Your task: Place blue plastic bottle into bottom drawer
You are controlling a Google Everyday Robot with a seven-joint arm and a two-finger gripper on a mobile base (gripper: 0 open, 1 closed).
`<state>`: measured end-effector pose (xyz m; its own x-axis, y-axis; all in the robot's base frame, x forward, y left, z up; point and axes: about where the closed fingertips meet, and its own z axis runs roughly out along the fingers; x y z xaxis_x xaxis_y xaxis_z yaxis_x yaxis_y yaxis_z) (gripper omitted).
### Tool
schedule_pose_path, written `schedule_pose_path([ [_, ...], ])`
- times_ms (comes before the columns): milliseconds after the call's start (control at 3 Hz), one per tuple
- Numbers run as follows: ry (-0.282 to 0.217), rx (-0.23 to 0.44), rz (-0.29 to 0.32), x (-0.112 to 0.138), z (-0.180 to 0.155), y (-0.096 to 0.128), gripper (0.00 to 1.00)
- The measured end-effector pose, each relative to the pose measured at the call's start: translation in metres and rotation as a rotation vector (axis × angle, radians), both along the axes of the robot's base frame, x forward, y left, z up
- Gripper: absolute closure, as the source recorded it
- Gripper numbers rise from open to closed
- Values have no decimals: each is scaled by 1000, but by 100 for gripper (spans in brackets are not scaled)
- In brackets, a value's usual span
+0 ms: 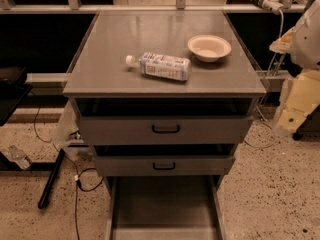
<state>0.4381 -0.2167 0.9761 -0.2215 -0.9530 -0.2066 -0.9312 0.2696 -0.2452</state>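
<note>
The blue plastic bottle (161,66) lies on its side on the grey cabinet top (120,39), white cap pointing left, near the middle front. The bottom drawer (164,209) is pulled out at floor level below the two drawer fronts, and its flat floor is bare. My gripper (292,109) hangs at the right edge of the view, beside the cabinet's right side and higher than its top, well apart from the bottle. It holds nothing that I can see.
A white bowl (209,47) stands on the cabinet top right of the bottle. Two grey drawer fronts with black handles (165,129) sit slightly open. A plain clear bottle (17,157), cables and a black bar (50,180) lie on the floor at left.
</note>
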Motion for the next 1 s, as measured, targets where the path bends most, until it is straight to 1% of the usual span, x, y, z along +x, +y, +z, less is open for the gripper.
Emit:
schedule_pose_path([
  [333,0,0,0,0,0,0,0],
  [667,-34,21,64,18,0,19,0],
  [1000,-83,86,145,43,4,49,0],
])
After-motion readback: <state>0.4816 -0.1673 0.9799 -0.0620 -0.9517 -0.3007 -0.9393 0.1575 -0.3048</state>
